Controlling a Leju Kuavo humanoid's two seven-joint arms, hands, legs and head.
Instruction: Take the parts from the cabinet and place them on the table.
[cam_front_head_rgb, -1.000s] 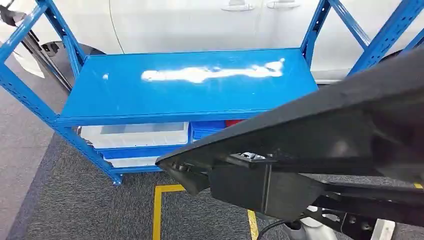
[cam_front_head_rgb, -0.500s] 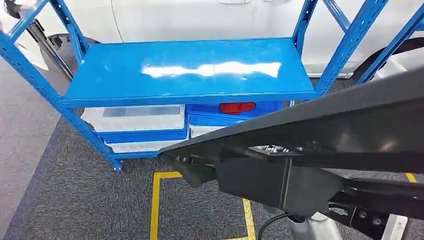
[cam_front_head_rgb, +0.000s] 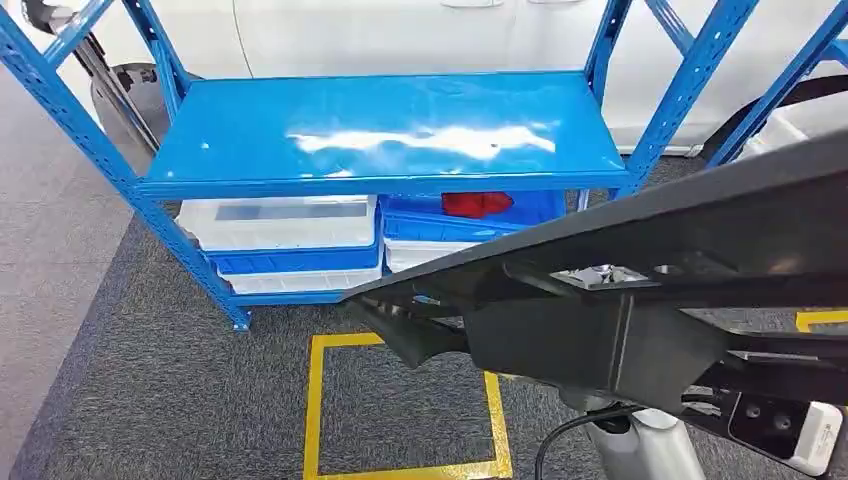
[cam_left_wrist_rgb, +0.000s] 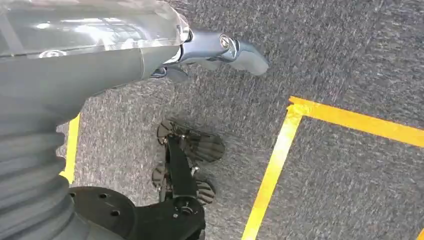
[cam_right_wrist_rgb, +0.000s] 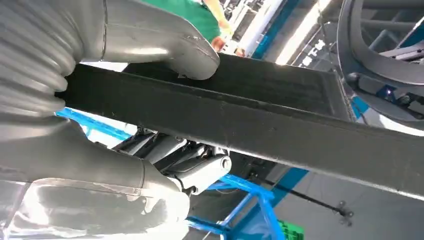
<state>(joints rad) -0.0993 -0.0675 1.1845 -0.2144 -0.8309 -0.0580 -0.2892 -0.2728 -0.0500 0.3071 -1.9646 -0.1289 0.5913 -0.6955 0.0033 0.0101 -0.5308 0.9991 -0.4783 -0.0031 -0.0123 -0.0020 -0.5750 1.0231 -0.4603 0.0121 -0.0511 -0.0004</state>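
A: The black part (cam_front_head_rgb: 680, 240) is lying across our right robot hand (cam_right_wrist_rgb: 150, 165), long and flat, its long axis slanting from low near the middle of the head view up towards the right edge. In the right wrist view the thumb is pressing on its upper face and the fingers (cam_right_wrist_rgb: 200, 167) are curling beneath, so we are gripping it.

B: And the left robot hand (cam_left_wrist_rgb: 220, 50)?

A: It is hanging over the grey carpet (cam_left_wrist_rgb: 350, 60) beside a yellow floor line (cam_left_wrist_rgb: 272, 170), fingers loosely apart, holding nothing.

B: So the right arm is doing the carrying. Are we seeing a bench?

A: No. Ahead of us is standing the blue cabinet (cam_front_head_rgb: 390, 130), its top shelf bare, with white bins (cam_front_head_rgb: 285, 225) and a blue bin holding something red (cam_front_head_rgb: 477, 204) underneath. We are judging that we need to turn away from it, keeping the long part clear of the uprights (cam_front_head_rgb: 690, 85).

B: What is differing from a second ago?

A: The whole head view is shifting: the cabinet is sitting higher and more of its lower shelf and the yellow square (cam_front_head_rgb: 400, 410) is showing. We are reading that as camera movement; the part is staying in our grip.
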